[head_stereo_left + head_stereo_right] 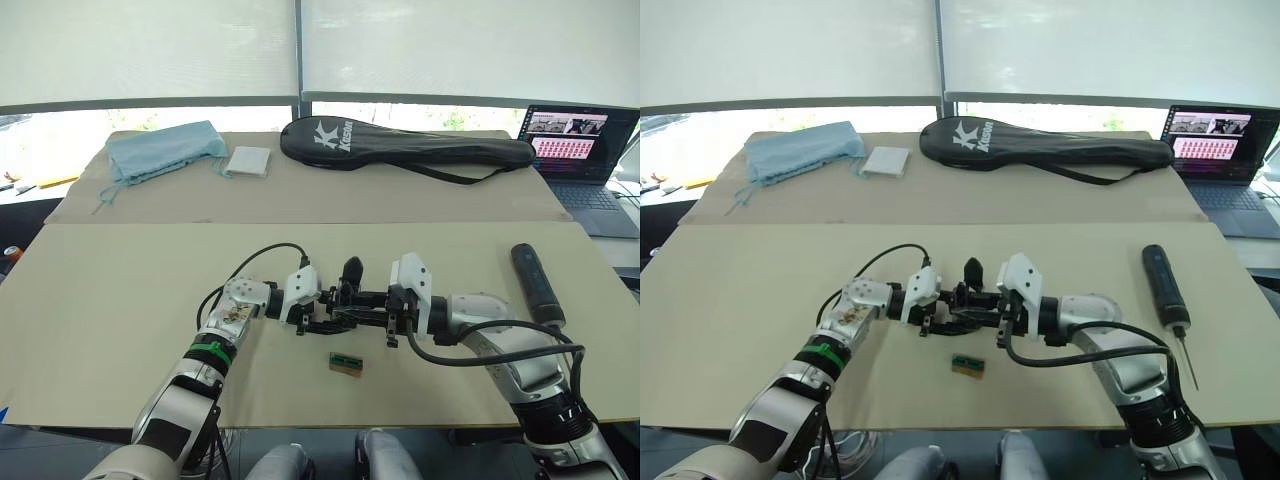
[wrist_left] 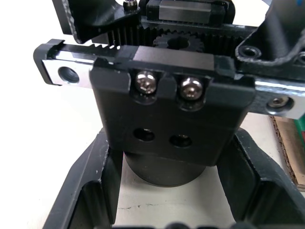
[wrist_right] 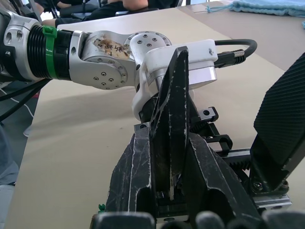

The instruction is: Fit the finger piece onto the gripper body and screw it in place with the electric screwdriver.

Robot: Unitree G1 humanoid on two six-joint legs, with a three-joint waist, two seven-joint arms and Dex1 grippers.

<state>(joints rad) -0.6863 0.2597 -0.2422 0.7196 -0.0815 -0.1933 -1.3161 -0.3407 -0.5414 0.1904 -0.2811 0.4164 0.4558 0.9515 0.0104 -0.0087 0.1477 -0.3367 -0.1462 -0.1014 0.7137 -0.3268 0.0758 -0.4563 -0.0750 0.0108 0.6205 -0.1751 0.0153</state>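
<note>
Left gripper clamping gripper body by round base at table centre; right gripper pinching finger piece, seating it on rail. Both rigid, light, slippery plastic. Electric screwdriver lying right.

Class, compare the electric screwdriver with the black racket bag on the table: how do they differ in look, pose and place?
The electric screwdriver is a short thick cylinder with a thin metal bit; the racket bag is long, flat and carries a white logo. The screwdriver lies pointing toward the robot at its right; the bag lies crosswise at the far edge. Both are black and untouched.
</note>
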